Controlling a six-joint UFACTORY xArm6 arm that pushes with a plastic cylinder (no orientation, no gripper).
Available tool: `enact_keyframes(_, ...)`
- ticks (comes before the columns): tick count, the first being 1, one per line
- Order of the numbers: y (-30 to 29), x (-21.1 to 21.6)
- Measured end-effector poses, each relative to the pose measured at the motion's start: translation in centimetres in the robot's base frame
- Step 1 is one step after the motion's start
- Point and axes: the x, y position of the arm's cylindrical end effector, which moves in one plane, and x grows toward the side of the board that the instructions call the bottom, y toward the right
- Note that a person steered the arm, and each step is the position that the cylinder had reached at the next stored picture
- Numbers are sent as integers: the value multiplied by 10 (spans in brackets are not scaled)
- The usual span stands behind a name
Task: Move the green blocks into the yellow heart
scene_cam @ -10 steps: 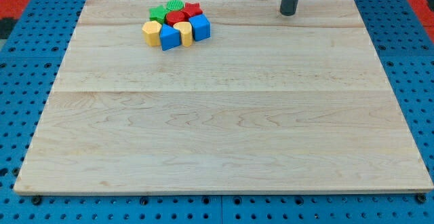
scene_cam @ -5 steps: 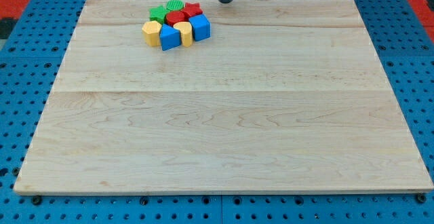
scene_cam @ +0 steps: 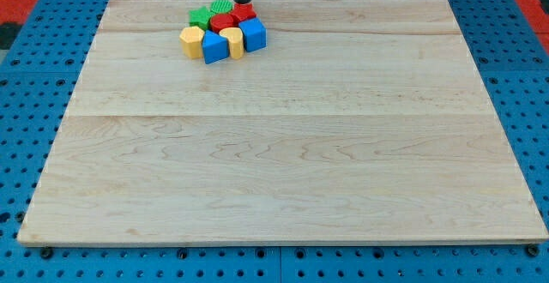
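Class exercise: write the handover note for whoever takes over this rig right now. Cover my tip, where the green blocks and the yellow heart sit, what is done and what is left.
My tip: at the view's top, just above the red block, at the cluster's upper right edge.
Green blocks and: at the cluster's top left.
Yellow heart: in the cluster's bottom row, between two blue blocks and. Red blocks lie between it and the greens.
Done: the greens do not touch the heart.
Left: push both greens against the heart.
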Motion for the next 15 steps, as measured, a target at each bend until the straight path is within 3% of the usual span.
enact_keyframes(4, -33, 10)
enact_keyframes(5, -14, 60)
enact_keyframes(7, -13, 95)
enact_keyframes(9, -44, 32)
enact_keyframes(10, -95, 46)
enact_keyframes(11, -57, 96)
enact_keyframes(14, -17, 112)
enact_keyframes(15, 27, 102)
